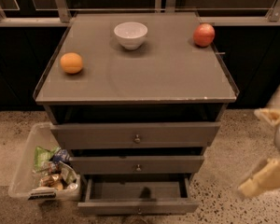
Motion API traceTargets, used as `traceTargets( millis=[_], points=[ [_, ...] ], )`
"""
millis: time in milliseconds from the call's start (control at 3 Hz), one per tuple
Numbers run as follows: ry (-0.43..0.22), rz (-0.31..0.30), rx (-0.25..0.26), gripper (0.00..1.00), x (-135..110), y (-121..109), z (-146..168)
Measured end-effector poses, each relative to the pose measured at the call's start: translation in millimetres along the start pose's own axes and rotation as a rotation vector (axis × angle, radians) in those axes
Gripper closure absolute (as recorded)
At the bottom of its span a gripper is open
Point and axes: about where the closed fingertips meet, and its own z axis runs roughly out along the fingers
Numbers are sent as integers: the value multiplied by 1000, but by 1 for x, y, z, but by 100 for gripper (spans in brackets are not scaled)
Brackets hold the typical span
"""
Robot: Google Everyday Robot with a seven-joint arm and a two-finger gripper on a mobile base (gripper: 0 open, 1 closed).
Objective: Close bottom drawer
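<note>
Camera view looks down on the cabinet (168,78) from the front, and I have the gripper (249,151) at the right edge, low beside the cabinet and well apart from it. Its two cream fingers (266,176) stand wide apart with nothing between them, one above the other, hanging over the speckled floor (233,148).

I see the bottom drawer (130,205) pulled out toward me, its front standing forward of the two above so that I can look into the dark inside. I cannot make out anything in it. The middle drawer (107,164) and top drawer (98,135) each sit a little forward too, the middle one least, each with a small round knob at centre.

On the cabinet top I count a white bowl (130,34) at the back centre, an orange (72,62) at the left and an apple (204,34) at the back right corner. A clear bin (23,171) of wrappers sits on the floor just beside the cabinet's left side.
</note>
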Motion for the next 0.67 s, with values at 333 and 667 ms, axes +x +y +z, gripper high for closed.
traceTargets(
  millis=[333, 667],
  points=[
    [-60, 157, -43, 0, 56, 29, 59],
    [-30, 209, -92, 0, 85, 56, 84]
  ],
)
